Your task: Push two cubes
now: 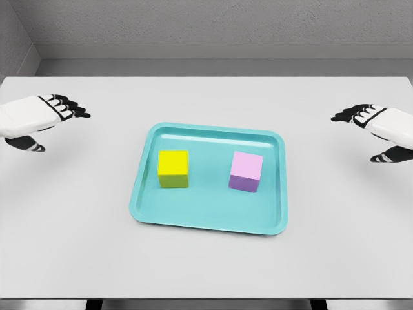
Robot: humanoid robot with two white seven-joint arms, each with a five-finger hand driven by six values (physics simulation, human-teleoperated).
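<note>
On a pale grey counter [206,271], centred between the two hands: a shallow teal tray [208,219] with rounded corners and a raised rim. Inside the tray, two cubes resting flat, apart from each other and touching no rim. Yellow cube [173,168] in the tray's left half, well to the right of and somewhat nearer than the left hand's fingers [72,108]. Lilac cube [246,172] in the right half, well to the left of and somewhat nearer than the right hand's fingers [352,115]. Between the cubes, a bare strip of tray floor.

Left hand [35,119] at the picture's left edge, above the counter beside the tray's far left, well apart from it. White palm, black finger segments extended toward the middle, thumb hanging lower and separate; spread loosely, holding nothing, touching neither cube.

Right hand [381,129] at the right edge, mirroring the left: fingers stretched toward the centre, thumb dropped below, relaxed and empty, well apart from the tray's right rim.

Both hands at about the level of the tray's far edge, both cubes nearer the camera than the fingertips. Behind the counter, a grey wall [206,26].
</note>
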